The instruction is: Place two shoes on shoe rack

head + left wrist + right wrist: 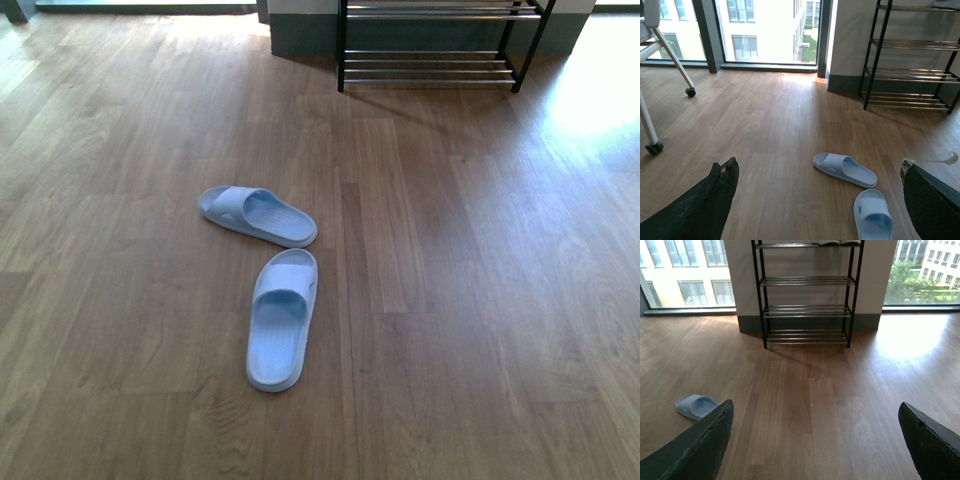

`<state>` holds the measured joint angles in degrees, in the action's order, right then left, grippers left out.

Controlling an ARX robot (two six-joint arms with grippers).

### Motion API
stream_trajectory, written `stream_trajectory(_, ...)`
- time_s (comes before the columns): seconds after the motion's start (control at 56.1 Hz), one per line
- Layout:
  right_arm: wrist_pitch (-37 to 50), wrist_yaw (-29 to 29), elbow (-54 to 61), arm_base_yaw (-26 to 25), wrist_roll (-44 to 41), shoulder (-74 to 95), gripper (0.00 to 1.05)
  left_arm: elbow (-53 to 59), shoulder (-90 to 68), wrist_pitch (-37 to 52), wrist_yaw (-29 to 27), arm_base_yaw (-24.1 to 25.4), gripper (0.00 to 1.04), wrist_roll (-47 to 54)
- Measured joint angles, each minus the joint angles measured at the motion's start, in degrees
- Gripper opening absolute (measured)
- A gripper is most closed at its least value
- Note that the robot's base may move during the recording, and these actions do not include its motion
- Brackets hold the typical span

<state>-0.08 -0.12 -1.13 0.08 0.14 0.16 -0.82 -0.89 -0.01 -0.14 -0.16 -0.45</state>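
While both claws hang released, neither slide is off the ground. Left claw (817, 166): fingers (705, 205) spread wide, gripping nothing. Right claw (815, 409): same, splayed & bare. The 2 pale blue slide sandals lie soles down on the wood floor (480, 300). Far slide (258, 215) lies crosswise, strap end to the left. Near slide (282, 318) points toe-first away from the robot, its toe just beside the far one's heel; can't tell if touching. Shoe rack (430, 70), black frame w/ silver rods, stands well apart from both, by the back wall. White chair leg w/ castor (652, 147) off to the left.
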Motion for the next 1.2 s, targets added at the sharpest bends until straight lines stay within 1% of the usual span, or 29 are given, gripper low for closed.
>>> stream_trajectory(1.159,0.0,0.24,0.0,0.0,0.0,0.0,0.96,0.0,0.0,0.0,0.15,0.0,0.95,0.02)
stream_trajectory(1.177,0.0,0.22,0.0,0.0,0.0,0.0,0.96,0.0,-0.04,-0.04,-0.37,-0.07,0.95,-0.09)
stream_trajectory(1.195,0.0,0.24,0.0,0.0,0.0,0.02,0.96,-0.15,-0.7,-0.57,-3.63,-0.96,0.95,-0.94)
